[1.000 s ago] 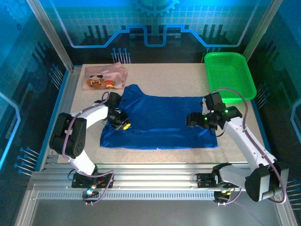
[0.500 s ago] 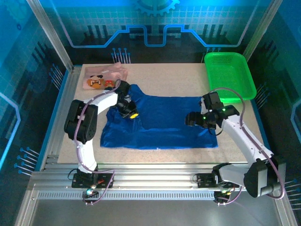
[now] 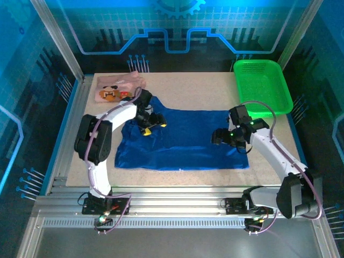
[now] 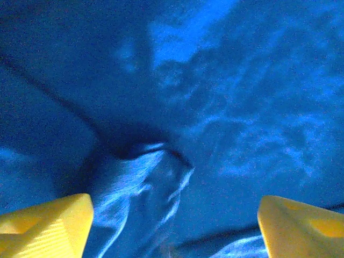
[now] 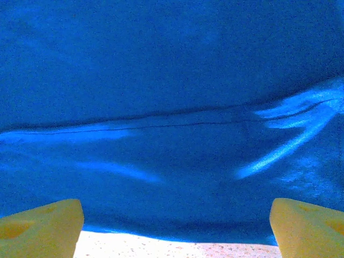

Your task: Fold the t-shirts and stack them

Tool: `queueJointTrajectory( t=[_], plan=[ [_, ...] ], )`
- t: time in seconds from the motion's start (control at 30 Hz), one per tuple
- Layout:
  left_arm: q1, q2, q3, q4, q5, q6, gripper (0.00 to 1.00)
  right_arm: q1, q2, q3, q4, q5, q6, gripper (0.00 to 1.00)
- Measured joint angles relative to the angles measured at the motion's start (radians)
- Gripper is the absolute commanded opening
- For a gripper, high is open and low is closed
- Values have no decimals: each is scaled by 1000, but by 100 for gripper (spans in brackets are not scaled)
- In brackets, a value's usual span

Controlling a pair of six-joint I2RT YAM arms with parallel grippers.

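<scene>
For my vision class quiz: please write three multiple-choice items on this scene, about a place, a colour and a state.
1. Where does the pink t-shirt lie? A far-left table corner; B near-right corner; C table centre.
2. The mesh basket is: A green; B red; C white.
3. The left gripper is: A shut on cloth; B open over the blue t-shirt; C holding the basket.
Answers: A, it lies by the far-left edge; A, bright green mesh; B, its yellow fingers stand wide apart.

I see a royal-blue cloth shirt (image 5: 172, 80) spread across nearly the whole frame, with a thin seam (image 5: 161, 124) crossing its middle. My right gripper (image 5: 172, 228) has its yellow fingertips (image 5: 40, 226) wide apart in the lower corners, and a strip of speckled beige tabletop (image 5: 177, 250) lies between them.
</scene>
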Motion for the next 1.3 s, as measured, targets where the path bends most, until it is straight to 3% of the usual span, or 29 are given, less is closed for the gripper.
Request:
queueJointTrajectory(
  t=[0.23, 0.4, 0.63, 0.9, 1.1, 1.2, 1.3],
  plan=[
    [96, -342, -270, 30, -36, -45, 79, 8, 75, -20, -11, 24, 64, 89],
    [166, -307, -447, 80, -57, -83, 65, 10, 196, -45, 2, 65, 112, 85],
    [193, -301, -536, 135, -63, -106, 59, 12, 307, -50, -2, 149, 166, 83],
    [195, -415, -648, 180, -52, -111, 60, 14, 320, -73, -63, 230, 200, 83],
    [193, -515, -693, 66, -41, -159, 65, 14, 320, -55, -108, 230, 174, 86],
    [190, -576, -659, -36, -45, -190, 72, 12, 309, -15, -157, 230, 134, 89],
    [177, -597, -507, -126, -68, -208, 77, 10, 261, 60, -196, 219, 64, 91]
  ],
)
